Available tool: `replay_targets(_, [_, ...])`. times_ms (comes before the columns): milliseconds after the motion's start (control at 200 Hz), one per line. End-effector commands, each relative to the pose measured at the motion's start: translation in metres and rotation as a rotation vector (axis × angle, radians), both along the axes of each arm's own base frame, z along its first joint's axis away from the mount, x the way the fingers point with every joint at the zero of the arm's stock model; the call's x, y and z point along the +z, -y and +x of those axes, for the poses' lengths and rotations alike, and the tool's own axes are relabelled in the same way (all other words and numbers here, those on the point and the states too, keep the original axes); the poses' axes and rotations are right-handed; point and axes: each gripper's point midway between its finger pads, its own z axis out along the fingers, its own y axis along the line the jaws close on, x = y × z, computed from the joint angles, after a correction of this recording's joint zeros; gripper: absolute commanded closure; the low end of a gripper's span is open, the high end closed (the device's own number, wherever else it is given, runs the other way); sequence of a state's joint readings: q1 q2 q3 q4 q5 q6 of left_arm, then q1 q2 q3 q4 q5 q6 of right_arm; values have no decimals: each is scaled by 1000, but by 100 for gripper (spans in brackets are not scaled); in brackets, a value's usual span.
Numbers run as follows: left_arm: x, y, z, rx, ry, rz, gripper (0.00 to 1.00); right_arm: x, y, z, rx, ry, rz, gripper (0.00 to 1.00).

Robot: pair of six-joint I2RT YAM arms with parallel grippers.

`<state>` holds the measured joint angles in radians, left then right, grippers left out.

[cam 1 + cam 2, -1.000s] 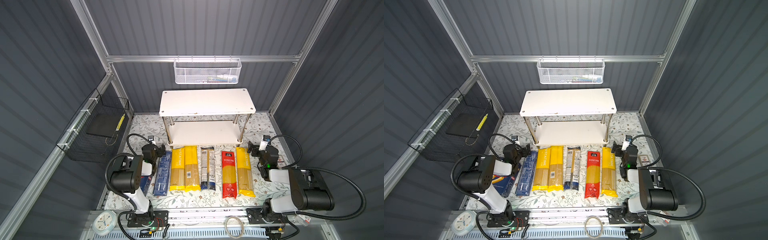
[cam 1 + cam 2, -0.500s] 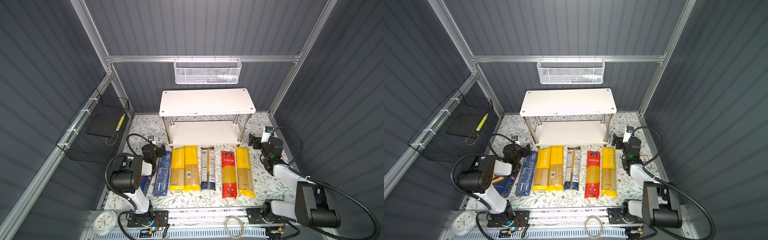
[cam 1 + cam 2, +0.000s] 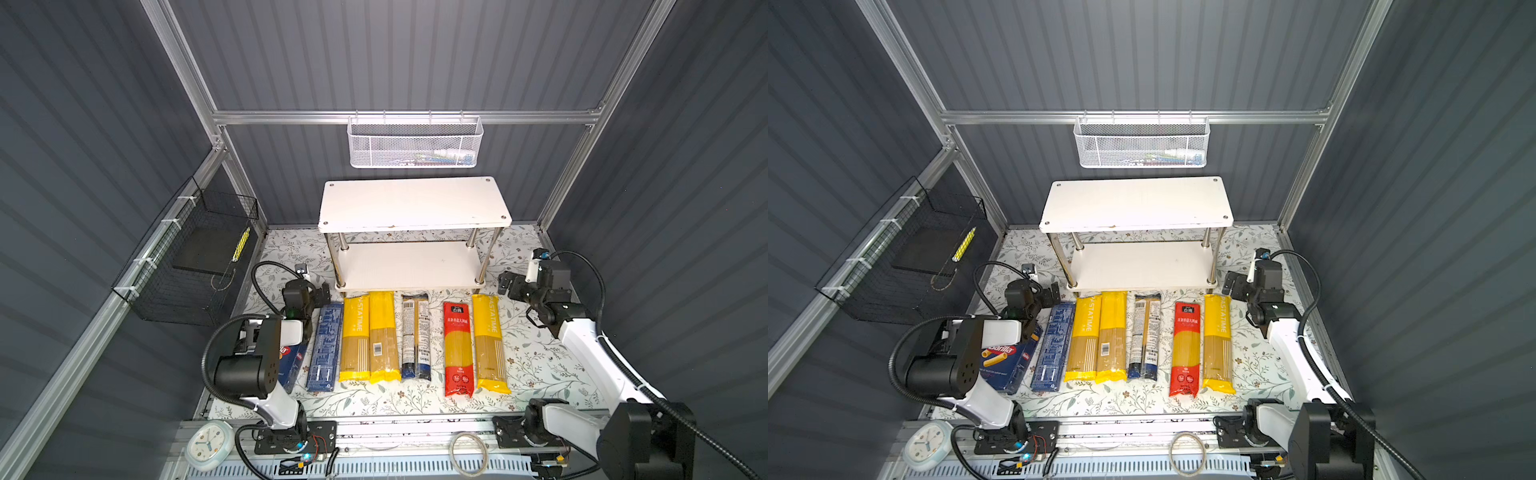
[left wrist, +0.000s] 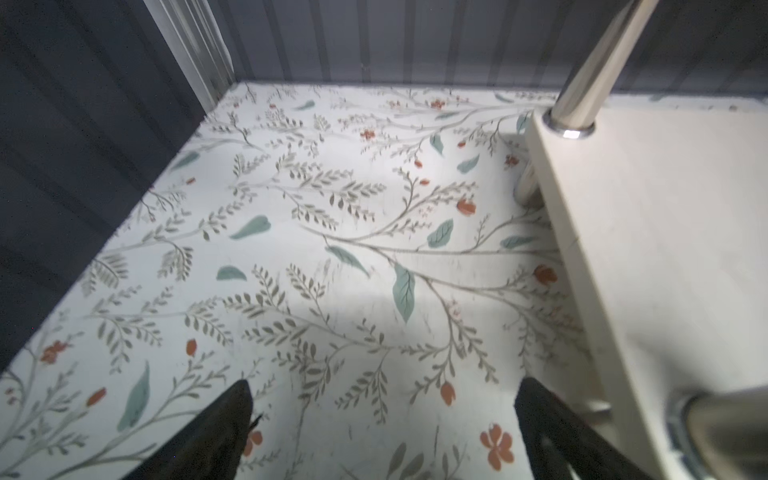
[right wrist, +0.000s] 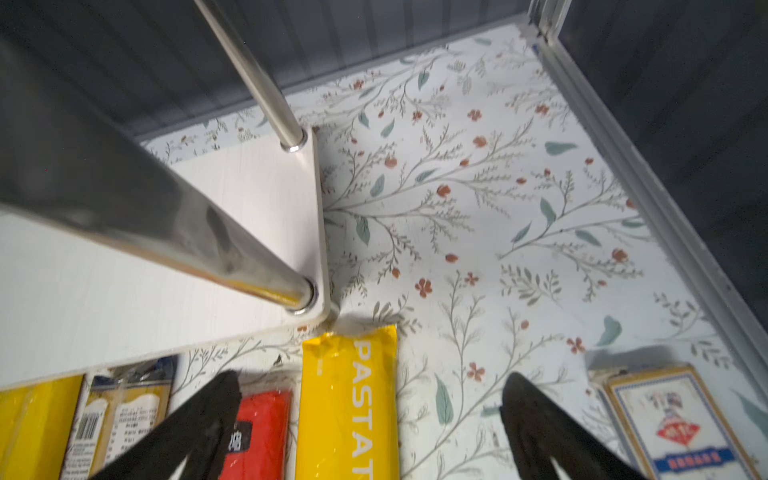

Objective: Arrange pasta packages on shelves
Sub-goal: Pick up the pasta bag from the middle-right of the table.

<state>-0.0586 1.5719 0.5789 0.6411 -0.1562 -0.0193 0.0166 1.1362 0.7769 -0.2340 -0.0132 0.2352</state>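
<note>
Seven pasta packages (image 3: 1144,332) lie flat in a row on the floral-patterned bench (image 3: 536,353), just near of the white two-tier shelf rack (image 3: 413,203) on chrome legs (image 3: 336,266). From left: wide blue Barilla box (image 3: 1003,361), narrow blue box (image 3: 324,345), two yellow spaghetti bags (image 3: 355,336), grey-and-dark-blue bag (image 3: 415,336), red bag (image 3: 457,349), third yellow bag (image 3: 490,343). The left gripper (image 3: 323,294) and right gripper (image 3: 508,286) flank the rack's near corners, both wide, holding nothing.

At lower centre of a top view lie three yellow bags (image 3: 354,336) (image 3: 384,336) (image 3: 489,345), one red bag (image 3: 458,349), one grey-blue bag (image 3: 416,336), one narrow blue box (image 3: 324,345) and one wide Barilla box (image 3: 1003,363), seven in all. At centre, two white boards (image 3: 415,203) (image 3: 409,266) stand on four chrome legs (image 3: 333,262). There is also one white mesh basket (image 3: 415,145), one black wire basket (image 3: 195,266), one clock (image 3: 205,442) and, in the right wrist view, one card (image 5: 681,432).
</note>
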Motion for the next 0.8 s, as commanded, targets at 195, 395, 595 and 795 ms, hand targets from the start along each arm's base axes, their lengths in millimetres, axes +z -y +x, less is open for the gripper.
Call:
replay_targets(195, [50,43,-47,-57,-19,-187,0,-34,-50,-59,42,-219,-24,1])
replay_targets(395, [39,56,-82,-157,-82,-204,0,-67,-65,-88,55,-323,-25,1])
replay_targets(595, [57,63,-101,-224,52,-231,0,-79,-62,-98,14,-357,-6,1])
replay_targets(795, [40,71,-98,-258,-6,-236,1,-94,-59,-104,-14,-413,-7,1])
